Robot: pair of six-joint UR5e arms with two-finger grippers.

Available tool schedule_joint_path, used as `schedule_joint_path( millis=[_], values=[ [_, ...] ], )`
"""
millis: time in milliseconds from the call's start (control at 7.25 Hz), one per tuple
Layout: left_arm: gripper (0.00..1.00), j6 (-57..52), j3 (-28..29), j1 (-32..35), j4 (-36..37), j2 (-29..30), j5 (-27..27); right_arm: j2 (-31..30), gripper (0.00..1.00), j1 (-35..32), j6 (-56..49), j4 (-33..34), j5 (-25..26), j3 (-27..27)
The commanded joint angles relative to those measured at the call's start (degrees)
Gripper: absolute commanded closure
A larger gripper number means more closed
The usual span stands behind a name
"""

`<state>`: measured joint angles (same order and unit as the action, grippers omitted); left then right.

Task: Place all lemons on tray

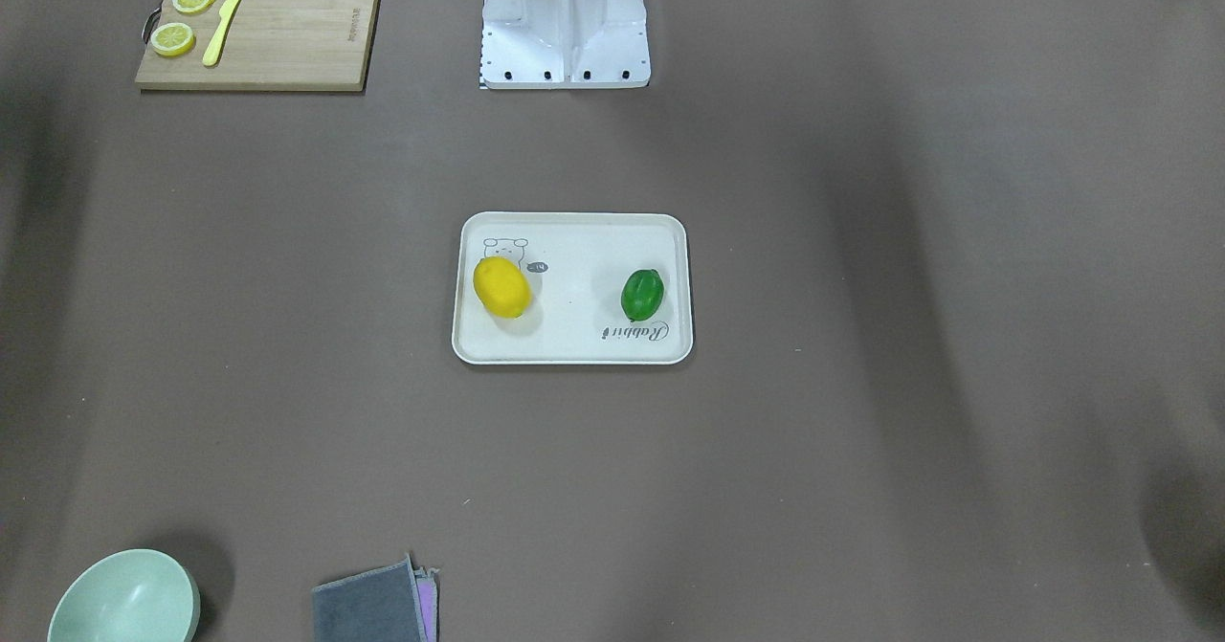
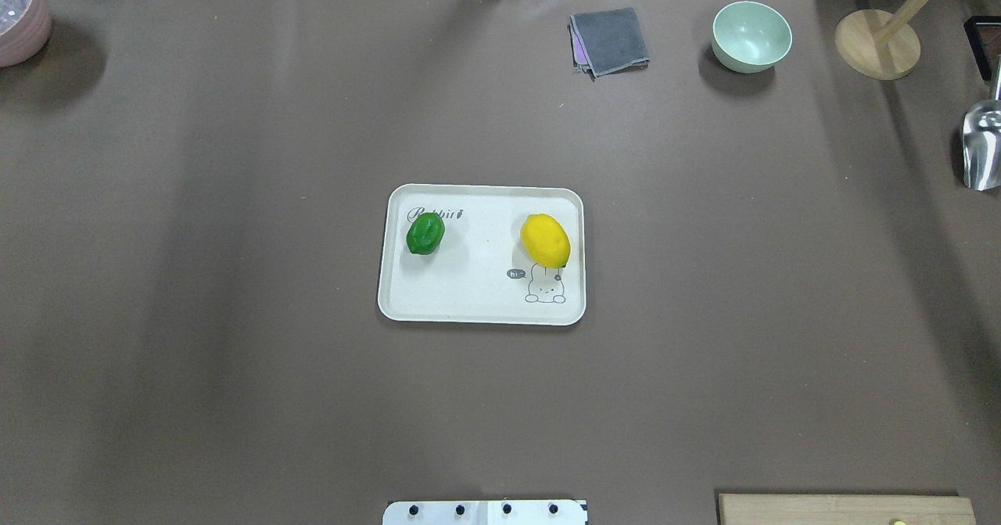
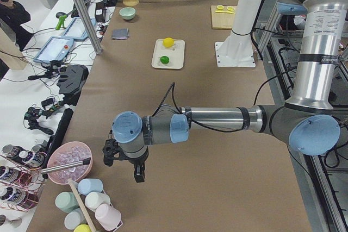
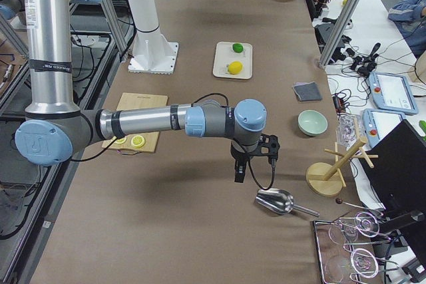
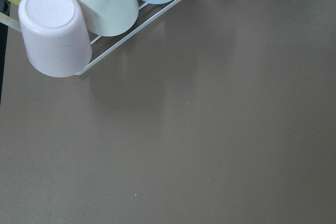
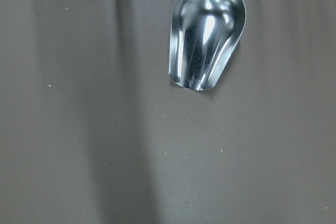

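Note:
The cream-white tray (image 1: 574,240) lies at the table's middle and also shows in the overhead view (image 2: 477,290). The yellow lemon (image 1: 501,288) (image 2: 545,240) rests on it by the bear drawing. The green lemon (image 1: 642,294) (image 2: 425,233) rests on it by the "Rabbit" script. My left gripper (image 3: 124,168) hangs over the table's left end, far from the tray. My right gripper (image 4: 253,164) hangs over the right end next to a metal scoop. Both grippers show only in the side views, so I cannot tell whether they are open or shut.
A wooden cutting board (image 1: 287,30) with lemon slices and a yellow knife lies near the robot's base. A green bowl (image 2: 751,36), grey cloth (image 2: 610,40) and wooden stand (image 2: 876,44) line the far edge. The scoop (image 6: 207,35) lies under my right wrist, upturned cups (image 5: 94,9) under my left.

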<state>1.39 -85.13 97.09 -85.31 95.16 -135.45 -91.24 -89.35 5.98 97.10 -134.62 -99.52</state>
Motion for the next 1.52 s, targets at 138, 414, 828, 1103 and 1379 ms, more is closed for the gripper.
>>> schedule_joint_path(
  millis=[138,414,828,1103,1379],
  values=[
    [0.01,11.16,0.58,-4.69,-5.98,0.11,-0.52,-0.43,0.00,-0.73,0.00,0.29,-0.02,0.03],
    [0.01,11.18,-0.04,-5.24,-5.83,-0.42,-0.52,0.27,0.00,-1.00,0.09,4.22,-0.55,-0.67],
    [0.01,10.57,-4.06,-5.50,-6.00,-4.53,-0.34,-0.34,0.00,-1.26,0.09,4.42,-1.52,-0.85],
    [0.01,10.39,-4.08,-5.50,-6.36,-5.34,0.01,-0.25,0.00,-1.26,0.00,4.42,-1.52,-0.50],
    [0.01,10.48,-3.99,-5.50,-6.53,-5.25,0.01,-0.34,0.00,-1.35,0.00,4.42,-1.52,-0.67]
  ],
)
